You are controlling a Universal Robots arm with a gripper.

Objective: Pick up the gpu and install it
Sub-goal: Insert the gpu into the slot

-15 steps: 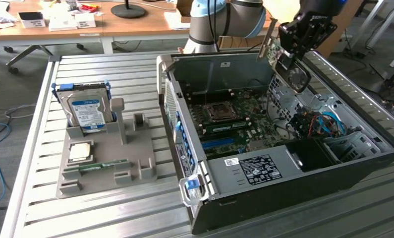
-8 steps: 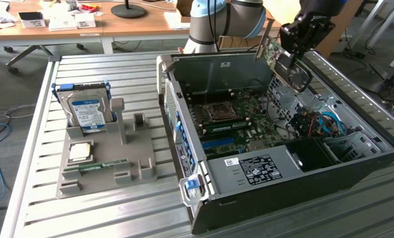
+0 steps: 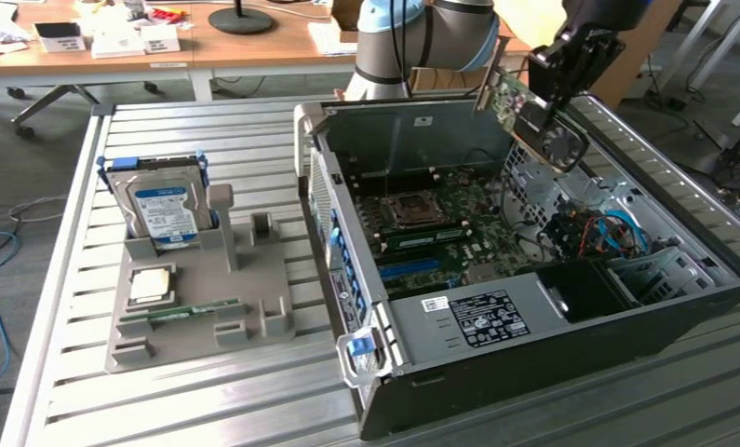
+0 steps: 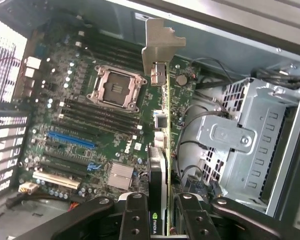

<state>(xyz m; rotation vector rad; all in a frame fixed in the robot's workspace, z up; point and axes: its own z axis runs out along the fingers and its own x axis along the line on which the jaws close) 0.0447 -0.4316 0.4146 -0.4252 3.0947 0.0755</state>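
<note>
The gpu (image 3: 533, 114) is a green card with a black round fan (image 3: 563, 142) and a silver bracket (image 3: 487, 91). It hangs tilted above the far side of the open computer case (image 3: 494, 335), clear of the motherboard (image 3: 450, 228). My gripper (image 3: 558, 82) is shut on its upper part. In the wrist view the gpu (image 4: 163, 135) shows edge-on, clamped between my black fingers (image 4: 135, 217), and my gripper (image 4: 162, 222) is directly above the board. The card's bracket (image 4: 157, 47) points away from the gripper, and the motherboard (image 4: 100, 120) with its blue slot (image 4: 72, 140) lies below.
A grey tray (image 3: 183, 321) on the slatted table at the exterior view's left holds a hard drive (image 3: 161, 209), a CPU (image 3: 150, 284) and a RAM stick (image 3: 177, 312). Inside the case are a drive cage (image 4: 245, 145) and loose cables (image 3: 599, 233). A wooden desk (image 3: 221, 47) stands behind.
</note>
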